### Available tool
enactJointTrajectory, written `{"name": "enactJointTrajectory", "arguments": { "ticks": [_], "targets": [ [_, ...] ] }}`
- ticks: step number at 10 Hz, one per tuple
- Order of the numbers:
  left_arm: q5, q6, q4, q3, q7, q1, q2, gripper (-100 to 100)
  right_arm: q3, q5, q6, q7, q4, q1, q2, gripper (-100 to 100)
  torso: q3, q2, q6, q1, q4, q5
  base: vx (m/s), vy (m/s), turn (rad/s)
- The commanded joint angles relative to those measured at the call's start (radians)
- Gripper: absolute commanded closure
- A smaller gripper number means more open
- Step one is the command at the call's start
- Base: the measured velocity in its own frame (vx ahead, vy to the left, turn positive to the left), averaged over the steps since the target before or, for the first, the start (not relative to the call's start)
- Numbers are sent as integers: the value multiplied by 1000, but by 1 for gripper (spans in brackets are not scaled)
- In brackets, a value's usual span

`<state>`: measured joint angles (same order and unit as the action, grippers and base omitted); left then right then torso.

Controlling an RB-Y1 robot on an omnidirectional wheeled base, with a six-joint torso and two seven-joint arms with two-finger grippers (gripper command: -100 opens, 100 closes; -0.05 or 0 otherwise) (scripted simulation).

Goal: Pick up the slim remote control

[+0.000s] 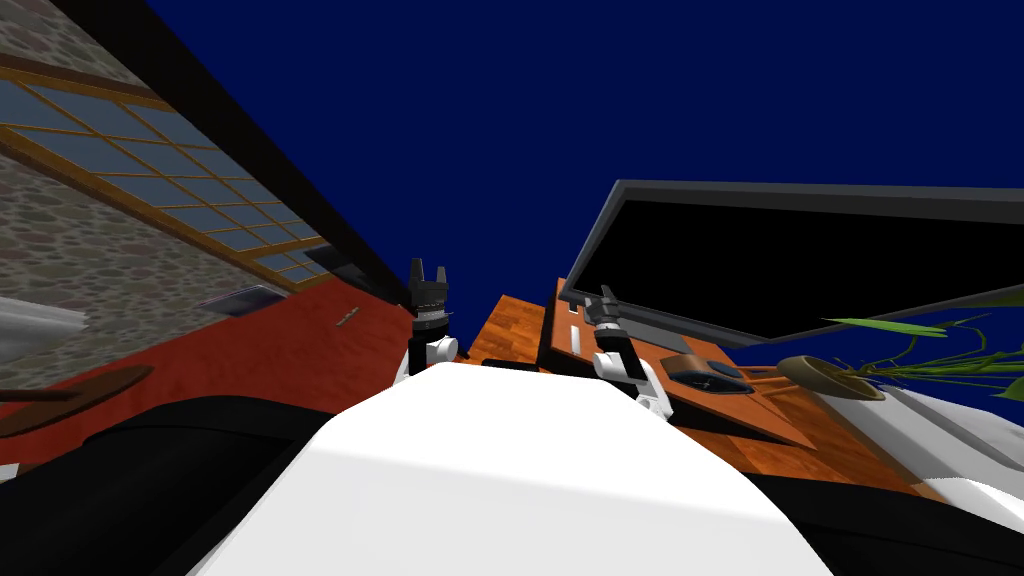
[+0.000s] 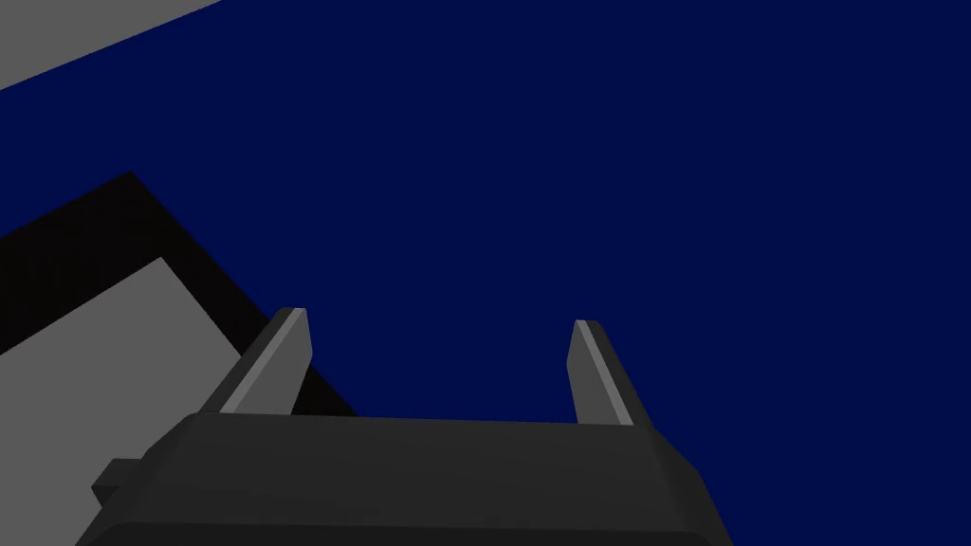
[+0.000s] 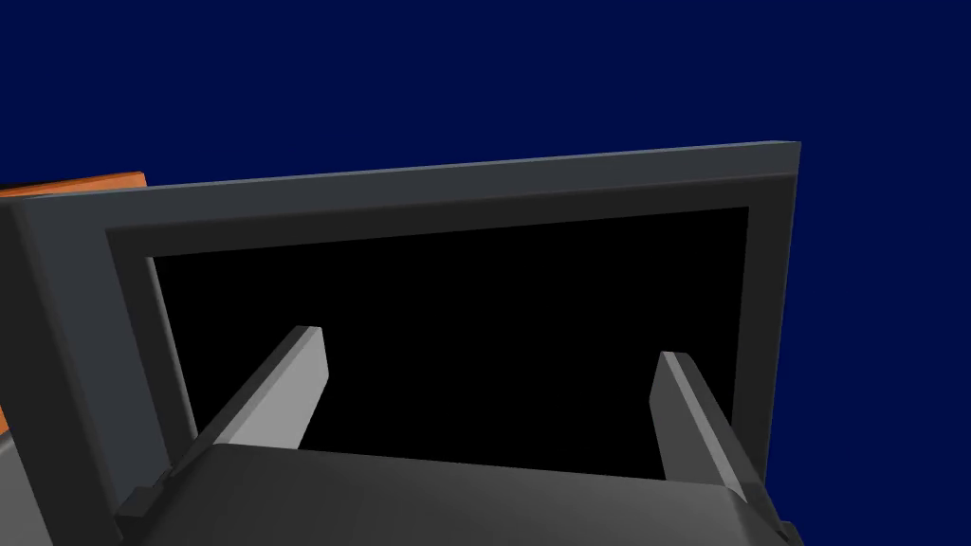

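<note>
A slim white bar [image 1: 575, 340], likely the remote, lies on the orange wooden TV stand [image 1: 510, 335] just below the television's left corner. My right gripper [image 1: 606, 293] hovers a little to the right of it, in front of the television [image 1: 800, 260]. In the right wrist view the right gripper [image 3: 488, 343] is open, with nothing between its fingers [image 3: 294, 389], and faces the black screen [image 3: 474, 332] in its grey frame. My left gripper [image 1: 428, 268] is raised to the left of the stand; the left gripper [image 2: 440, 318] is open and holds nothing.
A dark rounded object [image 1: 705, 372] and a potted plant [image 1: 830, 375] with long green leaves sit on the stand to the right. A small thin object [image 1: 347, 318] lies on the red floor at left. A stone wall with a window [image 1: 150, 180] runs along the left.
</note>
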<state>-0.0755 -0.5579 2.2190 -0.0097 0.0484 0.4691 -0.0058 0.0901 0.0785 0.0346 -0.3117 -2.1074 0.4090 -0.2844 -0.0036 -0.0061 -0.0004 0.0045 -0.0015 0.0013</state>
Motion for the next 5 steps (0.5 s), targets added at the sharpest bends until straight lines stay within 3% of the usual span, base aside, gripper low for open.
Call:
{"name": "enactJointTrajectory", "arguments": {
  "ticks": [1, 2, 3, 4, 5],
  "targets": [
    [0, 0, 0, 0, 0, 0, 0, 0, 11, 21, -44, -25, 50, -14, -11, -100, 0, 0, 0, 0, 0, 0, 118, 94, -102],
    [0, 0, 0, 0, 0, 0, 0, 0, 11, 21, -44, -25, 56, -14, -11, -100, -1, -3, 0, 0, 0, 0, 98, 79, -71],
    [0, 0, 0, 0, 0, 0, 0, 0, 25, 42, -82, -49, 93, -20, -24, -100, -1, -2, 0, -1, -1, 0, 100, 98, -101],
    [0, 0, 0, 0, 0, 0, 0, 0, 25, 42, -89, -49, 93, -20, -24, -100, -1, -2, 0, 0, -1, 0, 78, 96, -77],
    [0, 0, 0, 0, 0, 0, 0, 0, 39, 65, -117, -73, 133, -25, -38, -100, -1, -2, 0, 0, 0, 0, 97, 105, -99]
  ]
}}
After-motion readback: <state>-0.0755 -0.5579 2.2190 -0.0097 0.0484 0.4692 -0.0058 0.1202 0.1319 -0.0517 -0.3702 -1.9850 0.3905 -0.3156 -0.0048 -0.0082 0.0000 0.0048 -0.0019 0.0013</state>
